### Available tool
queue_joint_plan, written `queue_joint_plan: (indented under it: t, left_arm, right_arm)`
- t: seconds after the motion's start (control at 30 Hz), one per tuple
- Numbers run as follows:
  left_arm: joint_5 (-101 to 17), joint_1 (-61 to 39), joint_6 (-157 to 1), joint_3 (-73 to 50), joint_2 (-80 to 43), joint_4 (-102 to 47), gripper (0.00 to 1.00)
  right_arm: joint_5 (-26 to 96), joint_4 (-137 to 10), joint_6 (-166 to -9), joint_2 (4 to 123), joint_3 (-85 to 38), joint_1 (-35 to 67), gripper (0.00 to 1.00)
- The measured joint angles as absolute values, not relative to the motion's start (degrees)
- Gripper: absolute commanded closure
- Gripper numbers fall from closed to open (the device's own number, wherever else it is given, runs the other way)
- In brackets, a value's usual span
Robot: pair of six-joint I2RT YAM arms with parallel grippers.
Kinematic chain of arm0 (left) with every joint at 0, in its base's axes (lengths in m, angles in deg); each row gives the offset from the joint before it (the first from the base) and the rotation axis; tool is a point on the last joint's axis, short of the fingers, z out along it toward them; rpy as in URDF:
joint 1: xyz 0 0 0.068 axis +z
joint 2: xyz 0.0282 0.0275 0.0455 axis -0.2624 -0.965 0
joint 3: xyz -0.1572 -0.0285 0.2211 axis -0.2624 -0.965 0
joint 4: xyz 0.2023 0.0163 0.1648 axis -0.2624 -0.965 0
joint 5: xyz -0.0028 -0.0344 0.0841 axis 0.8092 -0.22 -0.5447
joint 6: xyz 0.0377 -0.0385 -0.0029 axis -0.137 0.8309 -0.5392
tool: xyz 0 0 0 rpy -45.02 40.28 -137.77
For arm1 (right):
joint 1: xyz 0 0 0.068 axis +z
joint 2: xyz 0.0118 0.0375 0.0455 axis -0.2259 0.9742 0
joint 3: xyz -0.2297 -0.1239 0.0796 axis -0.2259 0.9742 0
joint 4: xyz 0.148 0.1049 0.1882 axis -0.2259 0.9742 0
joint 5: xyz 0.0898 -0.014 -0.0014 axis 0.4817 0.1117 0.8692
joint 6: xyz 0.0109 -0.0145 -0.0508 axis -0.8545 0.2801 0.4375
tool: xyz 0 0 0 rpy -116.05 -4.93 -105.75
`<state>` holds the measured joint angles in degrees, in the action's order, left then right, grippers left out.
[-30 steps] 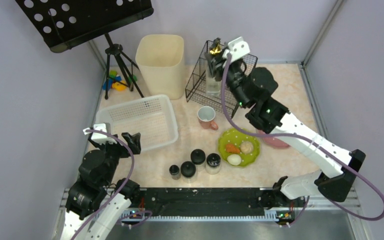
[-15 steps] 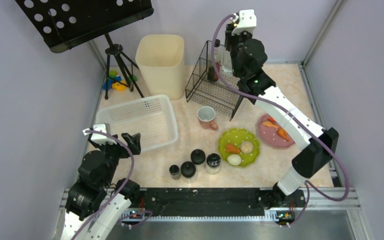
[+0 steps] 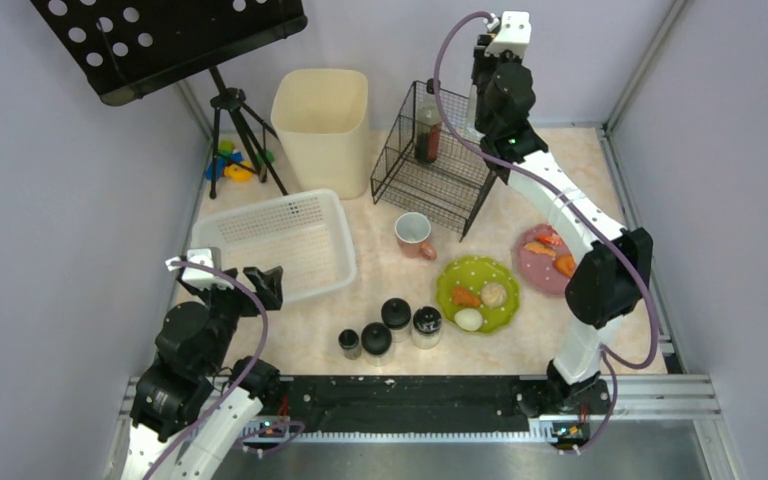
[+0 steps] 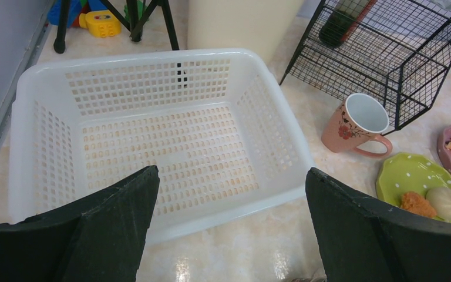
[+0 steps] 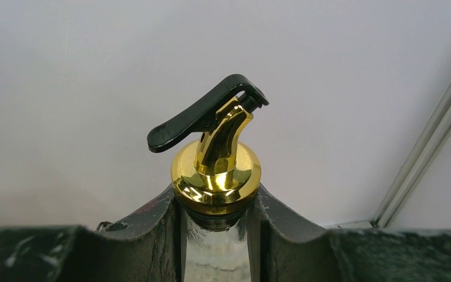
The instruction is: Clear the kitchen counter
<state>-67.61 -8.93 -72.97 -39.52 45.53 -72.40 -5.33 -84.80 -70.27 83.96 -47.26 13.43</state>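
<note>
The right fingers (image 5: 167,235) are clamping the neck of an upright bottle (image 5: 216,176), high over the wire rack's (image 3: 430,170) far right corner, with the tabletop (image 3: 370,285) lying below. The left fingers (image 4: 111,229) are hanging spread over the basket (image 4: 135,57), much farther off.

Marble counter (image 3: 385,278), white basket (image 3: 280,245) on its left side, cream bin (image 3: 322,125) behind the basket, wire rack (image 3: 430,165) holding a dark bottle (image 3: 427,135) to the basket's far right, pink mug (image 3: 415,236), green plate (image 3: 478,293) and pink plate (image 3: 545,260) to the basket's right, four black-lidded jars (image 3: 376,338) near right of the basket
</note>
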Motion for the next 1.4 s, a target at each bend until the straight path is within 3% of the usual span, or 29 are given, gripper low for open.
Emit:
queue_joint_plan:
  t: [0.77, 1.4]
  left_arm:
    - [-67.44, -8.93, -73.01, -39.58, 45.53, -72.38, 0.01]
    - [-67.41, -8.93, -73.01, -39.58, 45.53, -72.35, 0.01]
  right_arm:
    - [-5.55, -85.59, -73.65, 93.94, -49.38, 12.64, 1.00]
    - [-8.50, -89.22, -79.05, 94.51, -38.26, 11.11, 1.00]
